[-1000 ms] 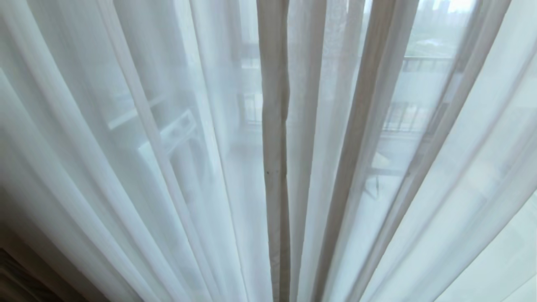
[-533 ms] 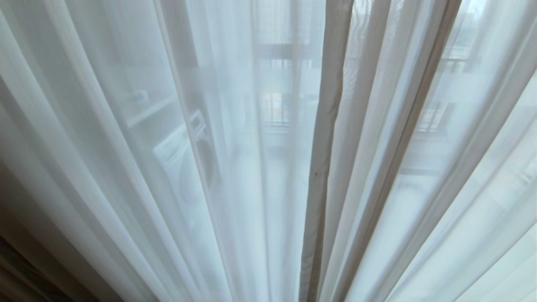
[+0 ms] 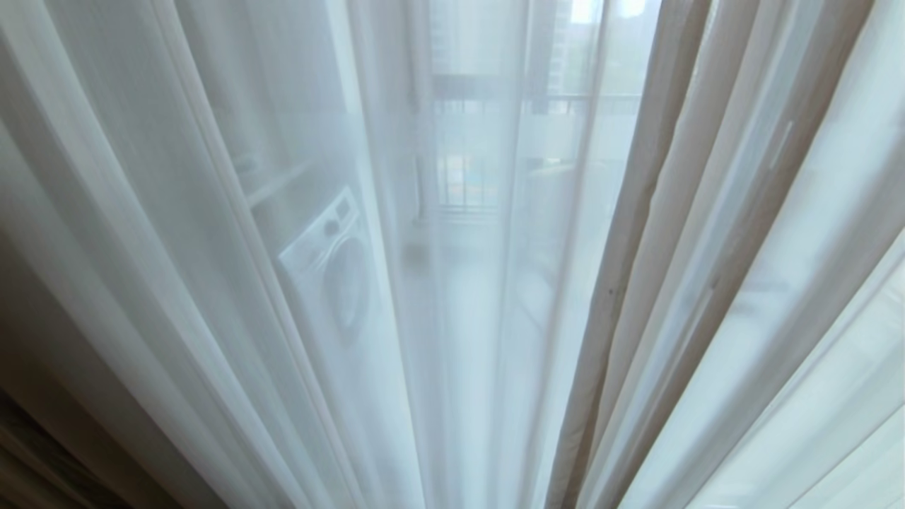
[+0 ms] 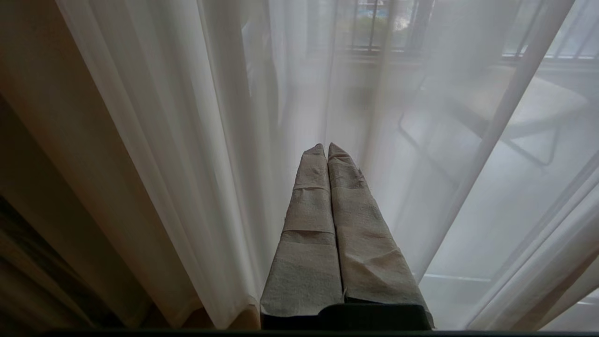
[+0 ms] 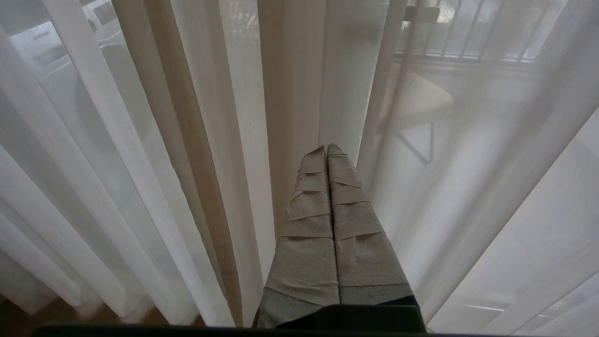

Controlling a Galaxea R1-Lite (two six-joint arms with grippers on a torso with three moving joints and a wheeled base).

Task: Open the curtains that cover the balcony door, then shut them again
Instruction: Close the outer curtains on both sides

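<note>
Both clenched, empty end effectors, left [image 4: 326, 149] and right [image 5: 326, 150], are pointing at the sheer curtains [image 3: 452, 297], which are hanging drawn, screening the washing machine [image 3: 332, 272] behind.

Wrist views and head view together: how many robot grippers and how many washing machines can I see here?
Grippers: 2, the left gripper and the right gripper, both shut.
Washing machine: 1, behind the sheer curtain.
Total: 3.
</note>
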